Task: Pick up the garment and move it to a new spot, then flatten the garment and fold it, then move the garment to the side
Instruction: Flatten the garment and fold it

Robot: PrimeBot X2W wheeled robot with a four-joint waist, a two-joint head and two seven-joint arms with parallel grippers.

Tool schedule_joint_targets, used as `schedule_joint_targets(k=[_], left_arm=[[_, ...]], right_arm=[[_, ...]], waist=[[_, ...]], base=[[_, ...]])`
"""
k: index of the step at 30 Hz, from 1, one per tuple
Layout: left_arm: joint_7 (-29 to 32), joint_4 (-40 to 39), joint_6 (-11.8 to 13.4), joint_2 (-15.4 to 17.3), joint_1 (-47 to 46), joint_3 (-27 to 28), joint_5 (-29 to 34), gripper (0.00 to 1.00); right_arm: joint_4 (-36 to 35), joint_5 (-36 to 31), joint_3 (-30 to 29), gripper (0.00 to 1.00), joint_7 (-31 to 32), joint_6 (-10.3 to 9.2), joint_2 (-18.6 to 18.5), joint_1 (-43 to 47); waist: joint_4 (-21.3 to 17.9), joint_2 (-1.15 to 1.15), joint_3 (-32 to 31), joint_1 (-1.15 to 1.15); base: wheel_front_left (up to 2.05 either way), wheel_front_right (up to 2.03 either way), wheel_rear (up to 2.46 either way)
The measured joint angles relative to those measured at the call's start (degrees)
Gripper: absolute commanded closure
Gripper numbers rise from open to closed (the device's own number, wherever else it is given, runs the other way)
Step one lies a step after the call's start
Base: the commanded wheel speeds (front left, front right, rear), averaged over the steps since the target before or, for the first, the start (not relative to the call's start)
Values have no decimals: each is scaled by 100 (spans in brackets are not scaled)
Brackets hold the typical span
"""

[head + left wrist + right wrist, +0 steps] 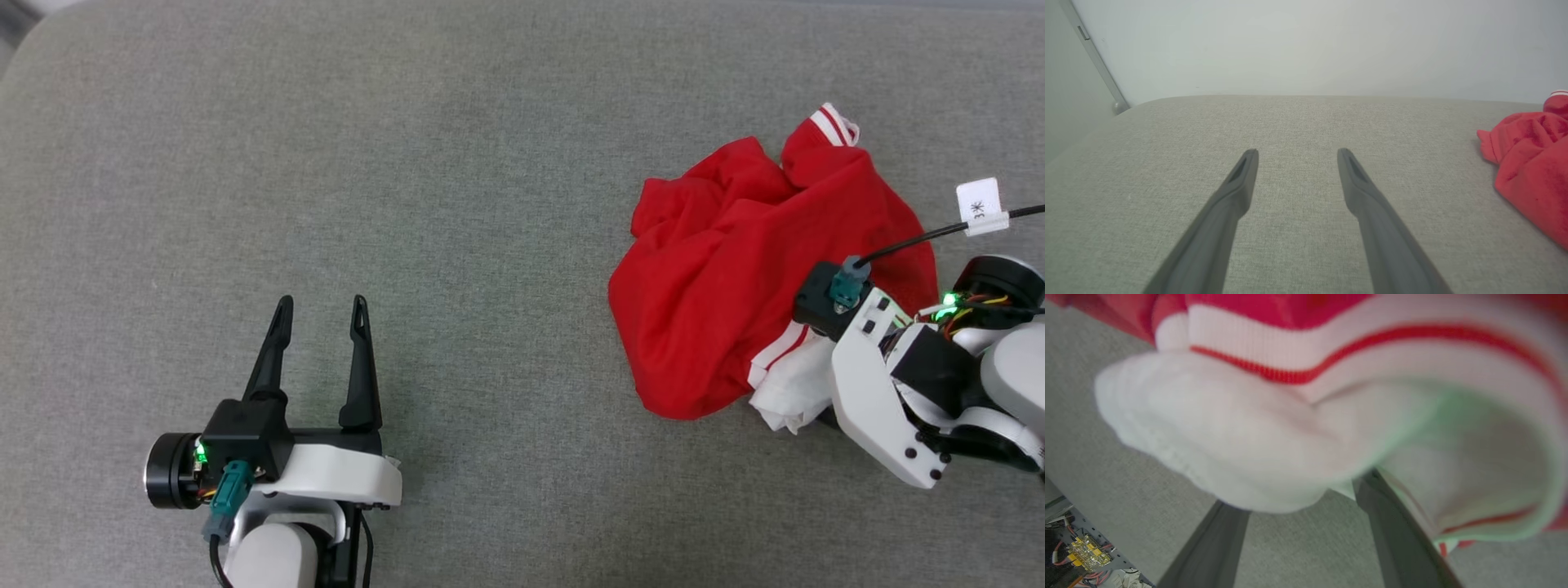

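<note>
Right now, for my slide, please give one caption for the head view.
Crumpled red jersey on grey cushion; right end effector at its white sleeve, left end effector open, apart.

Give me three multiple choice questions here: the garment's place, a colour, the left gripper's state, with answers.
1. In the head view, where on the grey cushion is the garment? A left B centre C right
2. What colour is its sleeve? A white B black C blue
3. The left gripper is: A shut on cloth B open, empty C shut, empty
Answers: C, the crumpled heap lies at the right; A, the right wrist view shows white fabric; B, its fingers stand apart over bare cushion.
</note>
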Motion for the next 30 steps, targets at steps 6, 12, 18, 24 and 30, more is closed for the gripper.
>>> schedule_joint_targets(k=[6, 12, 18, 24, 30], left_arm=[[0, 30, 19, 0, -59, 48, -16, 0], [0, 98, 9, -2, -7, 141, -3, 0], [0, 96, 8, -2, 250, 246, 5, 0], [0, 92, -11, -2, 458, 342, 10, 0], [0, 56, -18, -2, 524, 361, 10, 0]], right_arm=[[97, 34, 77, 100, -77, -1, 26, 1], [56, 312, 180, 100, -564, -1, 75, 4], [-367, 700, 157, 100, -1299, 0, -181, -34], [-831, 990, -118, 100, -1920, 0, -387, -83], [-886, 964, -472, 100, -2432, 0, -24, -181]], waist=[[-14, 0, 25, 0], [-114, 0, -235, 0], [-218, 0, -669, 0], [-333, 0, -1031, -1], [-344, 0, -1175, -1]], base=[[0, 0, 0], [0, 0, 0], [0, 0, 0], [0, 0, 0], [0, 0, 0]])
